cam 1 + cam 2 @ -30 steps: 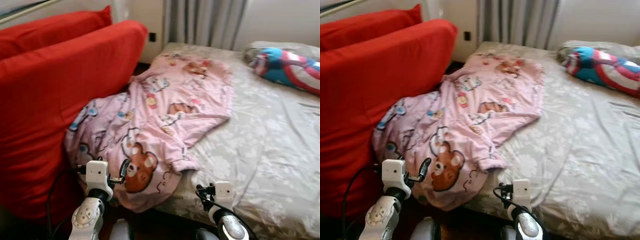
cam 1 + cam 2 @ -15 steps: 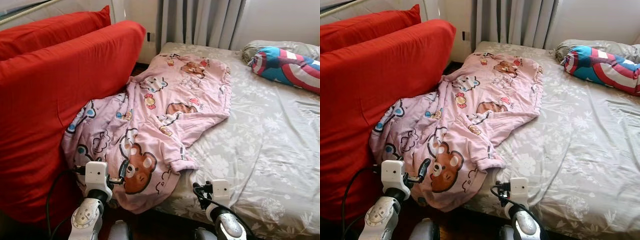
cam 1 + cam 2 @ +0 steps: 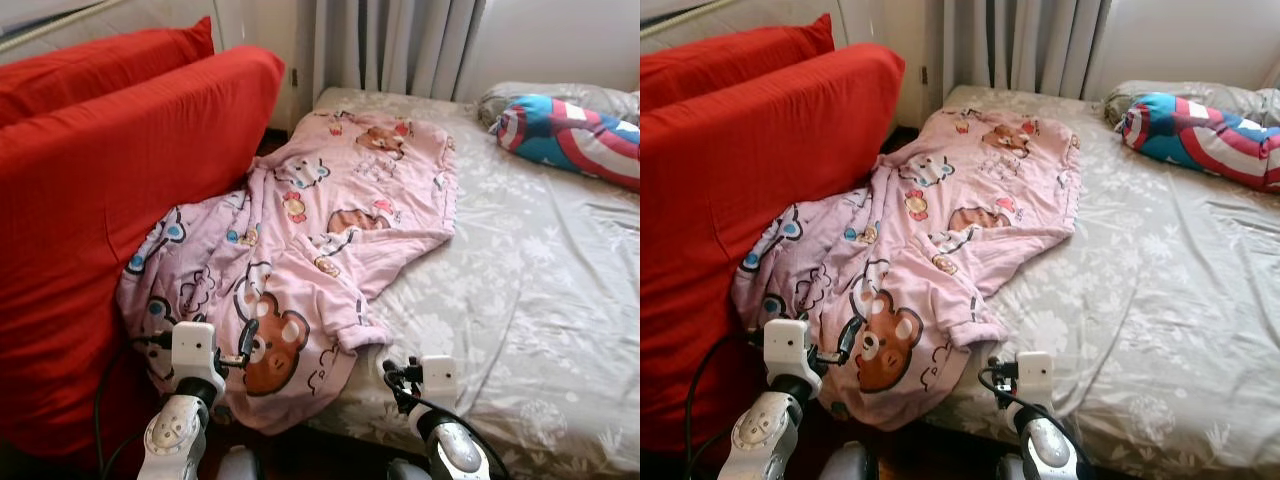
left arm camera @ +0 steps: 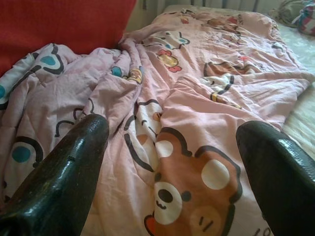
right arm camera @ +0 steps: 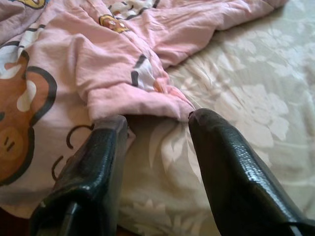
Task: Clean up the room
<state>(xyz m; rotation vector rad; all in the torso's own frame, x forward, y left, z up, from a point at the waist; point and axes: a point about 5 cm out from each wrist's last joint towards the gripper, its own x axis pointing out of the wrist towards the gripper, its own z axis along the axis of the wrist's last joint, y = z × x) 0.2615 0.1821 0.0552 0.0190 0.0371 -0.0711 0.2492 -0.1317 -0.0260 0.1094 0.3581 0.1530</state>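
Left wrist view: the left gripper hangs wide open and empty over the pink blanket, which spills off the bed's near edge. Right gripper, parted, empty, faces its folded hem; pinch thick folds.

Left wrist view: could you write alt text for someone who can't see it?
A rumpled pink cartoon-bear blanket spreads over the bed, seen between the left end effector's two open black fingers. A red cushion stands behind it.
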